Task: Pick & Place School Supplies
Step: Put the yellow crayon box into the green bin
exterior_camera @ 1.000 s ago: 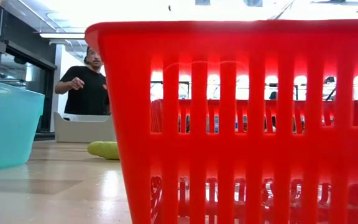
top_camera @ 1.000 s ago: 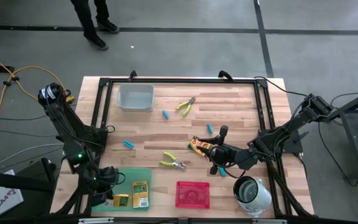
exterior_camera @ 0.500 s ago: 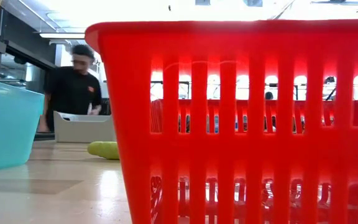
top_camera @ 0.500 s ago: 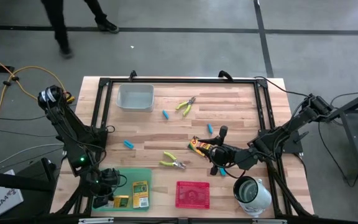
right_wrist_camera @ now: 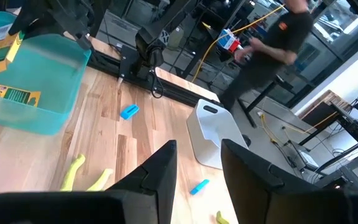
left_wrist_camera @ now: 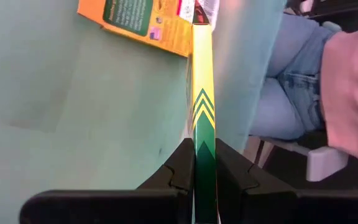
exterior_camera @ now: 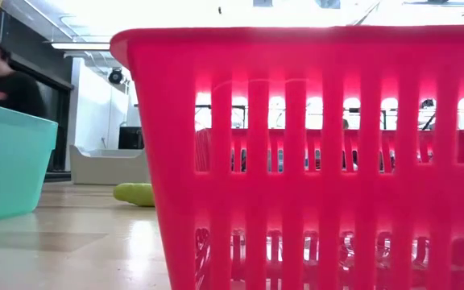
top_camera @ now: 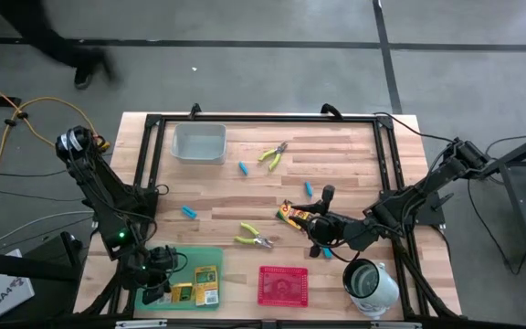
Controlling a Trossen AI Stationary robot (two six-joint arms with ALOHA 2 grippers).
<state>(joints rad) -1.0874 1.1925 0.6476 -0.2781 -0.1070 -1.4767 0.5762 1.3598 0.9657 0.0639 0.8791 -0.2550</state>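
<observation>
Over the near-left corner of the table, in the high view, the left gripper (top_camera: 164, 291) hung inside the green tray (top_camera: 184, 259), pinched on a crayon box (top_camera: 180, 294); a second crayon box (top_camera: 207, 283) lay flat just beside it in the same tray; the right gripper (top_camera: 310, 220) stood mid-table, well above a third crayon box (top_camera: 292, 215), not touching it; blue pieces (top_camera: 190, 212) and yellow-handled pliers (top_camera: 255, 239) lay scattered on the bare wood, well apart from the left gripper; to finish this placing well, I judge the box should be lowered flat, clear of its neighbour, before the fingers part.

From table height, the slatted red basket (exterior_camera: 312, 161) filled the picture and hid both grippers; its plastic looked glossy and rigid.

Through the left wrist camera, the narrow jaws clamped the held box edge-on, thin printed card, yellow with green chevrons; the tray floor was smooth, matte plastic.

Through the right wrist camera, the dark fingers (right_wrist_camera: 157, 174) stood parted with a gap between them; the pale grained wood showed beyond, with a clear bin (right_wrist_camera: 213, 134) ahead.
</observation>
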